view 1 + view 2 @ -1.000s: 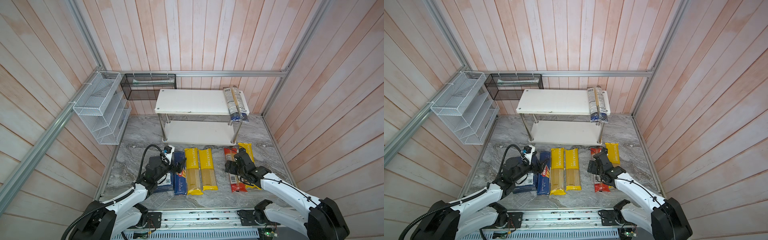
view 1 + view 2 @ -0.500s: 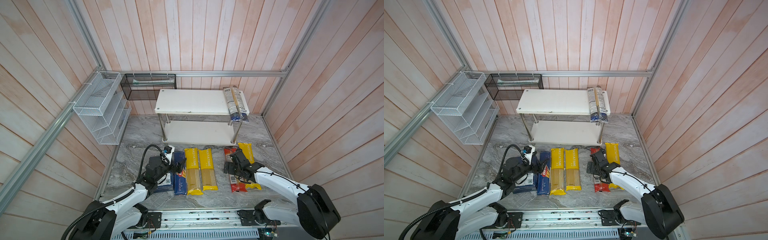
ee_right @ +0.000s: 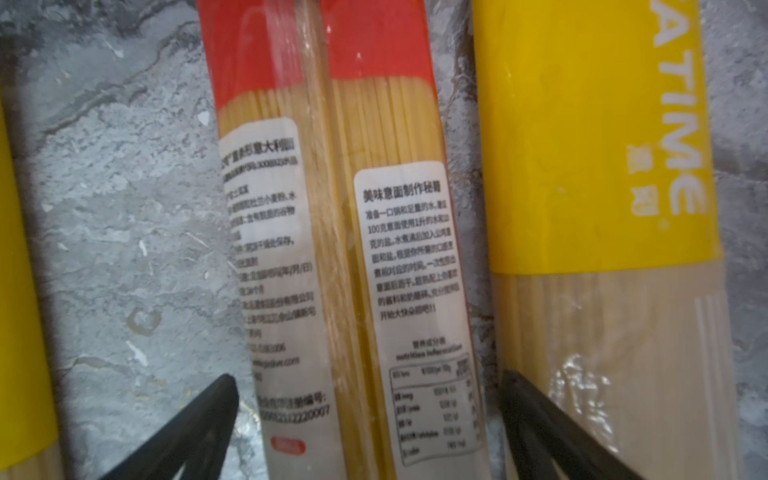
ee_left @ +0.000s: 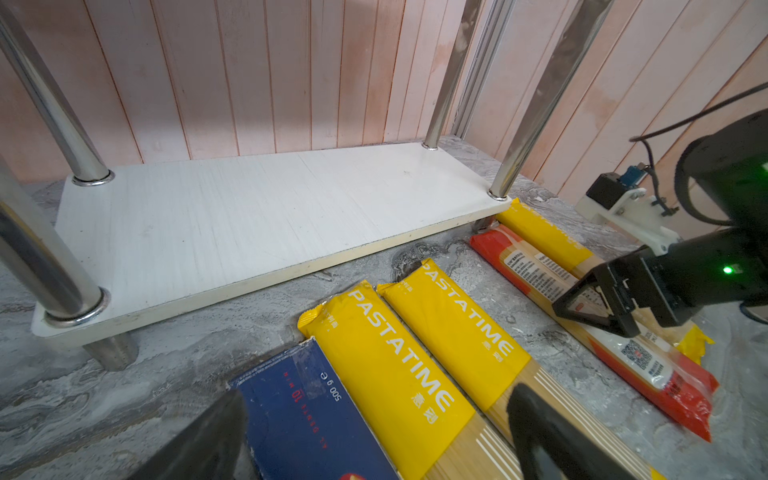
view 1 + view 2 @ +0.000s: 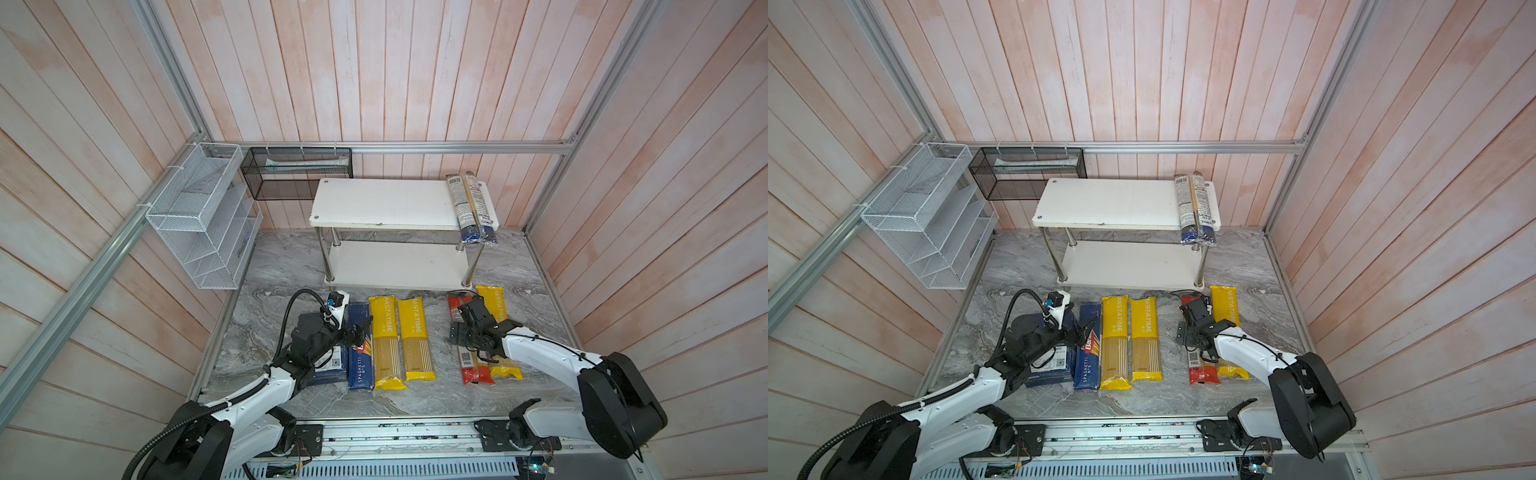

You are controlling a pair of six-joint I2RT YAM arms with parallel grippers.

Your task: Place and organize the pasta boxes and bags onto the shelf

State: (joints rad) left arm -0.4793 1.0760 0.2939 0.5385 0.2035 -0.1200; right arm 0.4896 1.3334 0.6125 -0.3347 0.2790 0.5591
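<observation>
Right, your right claw [image 3: 370, 380] stands wide open, gripping nothing, its fingers [image 3: 199, 415] astride the red-ended bag [image 3: 345, 249], which lies flat on the marble floor [image 3: 124, 208] under it. One finger hangs over the marble. The other sits at the seam between that bag and the outer yellow bag [image 3: 598, 166], which lies alongside on the side away from your other arm. Whether the tips touch down, you cannot tell.

Your left claw [image 4: 378, 395] is spread wide too and holds nothing. Below and between its fingers lie the narrow blue box [image 4: 303, 415] and, just beside it, the nearer yellow bag [image 4: 395, 353]. The second yellow bag [image 4: 461, 324] runs under the finger toward your right arm. Behind that claw, under its arm, the wide blue box [image 5: 330, 374] lies flat beside the narrow one.

Ahead of both claws stands the shelf [image 5: 386, 203], its lower board [image 4: 249, 216] just beyond the bags' far ends. Farthest off, ahead of your right claw, the dark-blue-ended bag [image 5: 471, 208] lies on the top board's end, its blue tip overhanging the front edge.
</observation>
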